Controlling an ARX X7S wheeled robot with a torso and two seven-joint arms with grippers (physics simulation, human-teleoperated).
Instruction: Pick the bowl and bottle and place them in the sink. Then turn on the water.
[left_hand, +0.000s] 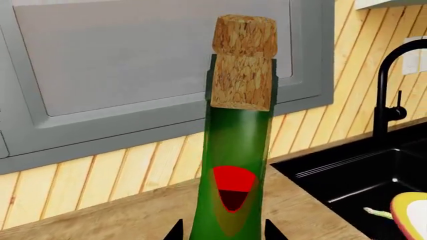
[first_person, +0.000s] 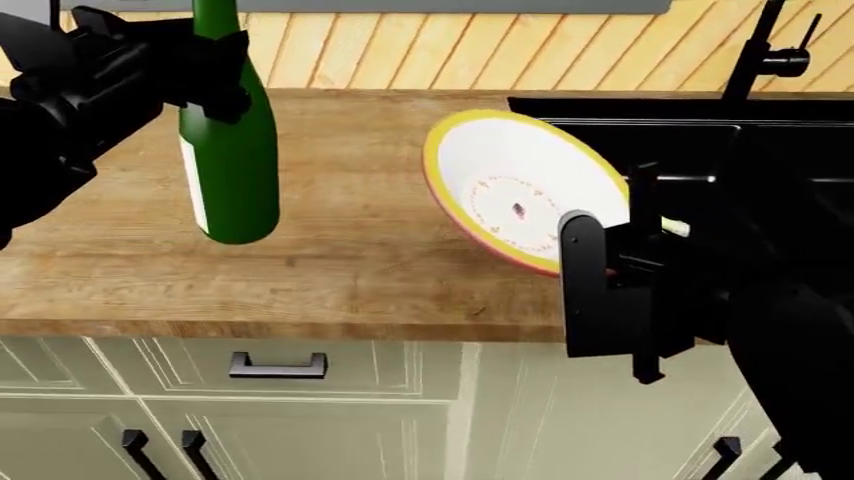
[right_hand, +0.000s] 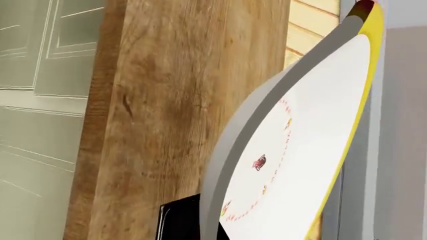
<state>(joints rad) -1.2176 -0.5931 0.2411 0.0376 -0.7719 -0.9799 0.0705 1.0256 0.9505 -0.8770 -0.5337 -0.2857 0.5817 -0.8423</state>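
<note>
The bowl (first_person: 514, 190), glossy white with a yellow rim, hangs tilted over the wooden worktop (first_person: 347, 260) just beside the matte black sink (first_person: 627, 115), clamped in the right pincer (first_person: 607, 262). Farther from the sink, the left pincer (first_person: 214, 70) grips the corked green glass bottle (first_person: 230, 165) upright above the planks.

Surface (first_person: 347, 260): runs across the head view, cabinets (first_person: 267, 410) below its front edge. 
Bottle (first_person: 230, 160): upright, at left, raised above the surface, in the left tool (first_person: 200, 75). 
Bowl (first_person: 523, 190): right of the bottle, tilted, over the surface's right end beside the sink (first_person: 667, 135), at the right tool (first_person: 607, 260). 
Sink: at right, set into the surface. 
Faucet (first_person: 763, 50): behind the sink, against the back wall.
</note>
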